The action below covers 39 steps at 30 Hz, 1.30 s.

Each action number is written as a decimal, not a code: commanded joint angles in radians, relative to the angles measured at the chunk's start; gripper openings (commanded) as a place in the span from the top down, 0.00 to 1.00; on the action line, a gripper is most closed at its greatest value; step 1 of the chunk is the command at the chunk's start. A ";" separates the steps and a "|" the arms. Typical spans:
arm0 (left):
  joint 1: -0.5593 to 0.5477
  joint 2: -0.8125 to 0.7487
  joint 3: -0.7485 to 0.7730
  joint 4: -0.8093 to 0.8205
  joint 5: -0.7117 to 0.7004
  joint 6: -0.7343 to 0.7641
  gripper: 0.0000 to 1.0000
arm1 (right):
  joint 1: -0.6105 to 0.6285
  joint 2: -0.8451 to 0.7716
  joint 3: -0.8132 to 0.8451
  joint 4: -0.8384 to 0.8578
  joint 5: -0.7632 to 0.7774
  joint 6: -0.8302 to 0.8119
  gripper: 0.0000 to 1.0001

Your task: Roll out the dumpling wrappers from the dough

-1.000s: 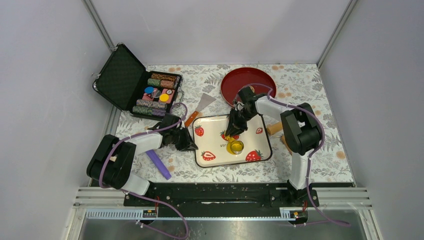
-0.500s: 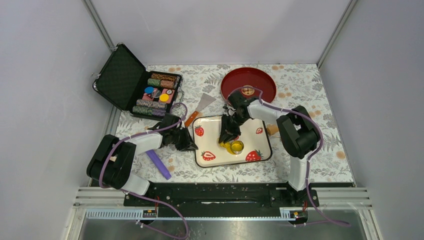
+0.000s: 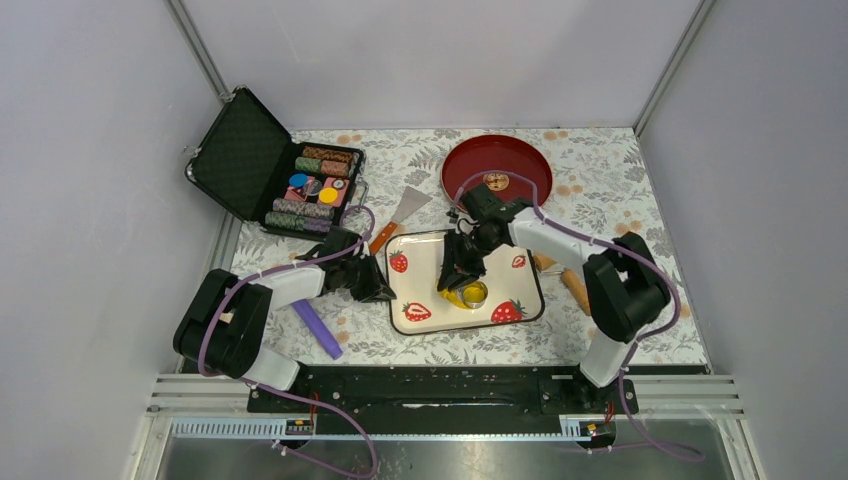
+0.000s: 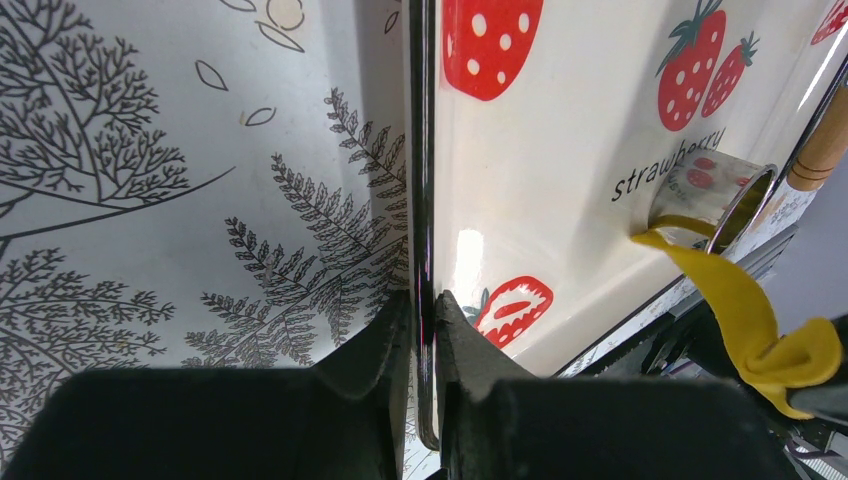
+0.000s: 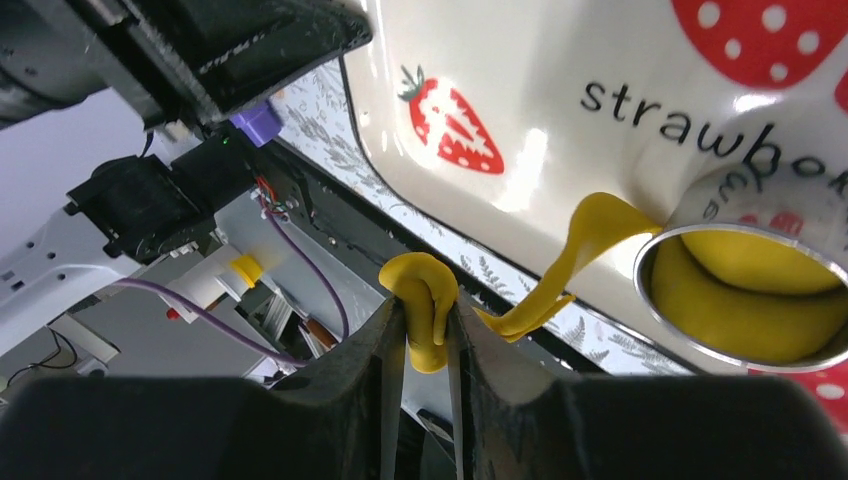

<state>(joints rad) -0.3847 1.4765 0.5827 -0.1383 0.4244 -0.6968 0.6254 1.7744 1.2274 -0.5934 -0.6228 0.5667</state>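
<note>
1. The thin, bright-yellow, putty-soft dough strip [image 5: 595, 225] hangs in the air over the tray's near side. One end is bunched between fingers, and the other trails down to the foot of the cutter.
2. It looks light, limp and stretchy, likely to thin out and tear if pulled fast, and probably tacky. The thick folded end is the safest place to hold it; the narrow middle is the weak spot.
3. The right gripper [image 5: 425, 320] is nearly closed, its jaws pinched narrow on that bunched end.
4. The shiny round metal cutter ring [image 5: 700, 195] stands upright on the tray, right of the gripper. Inside it lies a round yellow dough disc [image 5: 740, 300], probably a cut wrapper.
5. The cream rectangular strawberry-print tray [image 3: 425, 262] sits mid-table. The left gripper [image 4: 424, 310] is nipped tight on its dark left rim, apparently steadying it.
6. A round red plate [image 3: 497, 165] lies just beyond the tray's far right corner.
</note>
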 commanded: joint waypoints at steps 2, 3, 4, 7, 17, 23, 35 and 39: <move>-0.002 0.054 -0.050 -0.092 -0.116 0.054 1.00 | 0.009 -0.129 -0.040 -0.021 -0.016 0.024 0.71; -0.003 0.056 -0.049 -0.092 -0.116 0.053 1.00 | 0.008 -0.145 -0.045 -0.029 -0.012 0.024 0.71; -0.003 0.057 -0.050 -0.092 -0.116 0.054 1.00 | 0.009 -0.162 -0.050 -0.033 -0.008 0.025 0.71; -0.002 0.056 -0.048 -0.092 -0.115 0.054 1.00 | 0.008 -0.215 -0.069 -0.051 0.017 0.029 0.71; -0.002 0.055 -0.049 -0.091 -0.115 0.054 1.00 | -0.002 -0.330 -0.078 -0.100 0.084 0.030 0.69; -0.002 0.055 -0.049 -0.091 -0.115 0.056 1.00 | -0.040 -0.333 -0.011 -0.139 0.092 0.009 0.69; -0.003 0.059 -0.047 -0.095 -0.112 0.064 1.00 | -0.173 -0.211 0.191 -0.169 0.076 -0.043 0.68; -0.003 0.060 -0.047 -0.095 -0.112 0.064 1.00 | -0.236 -0.163 0.246 -0.169 0.069 -0.060 0.68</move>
<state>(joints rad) -0.3847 1.4769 0.5827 -0.1383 0.4252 -0.6960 0.4427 1.5742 1.3998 -0.7506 -0.5396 0.5411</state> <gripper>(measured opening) 0.119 0.317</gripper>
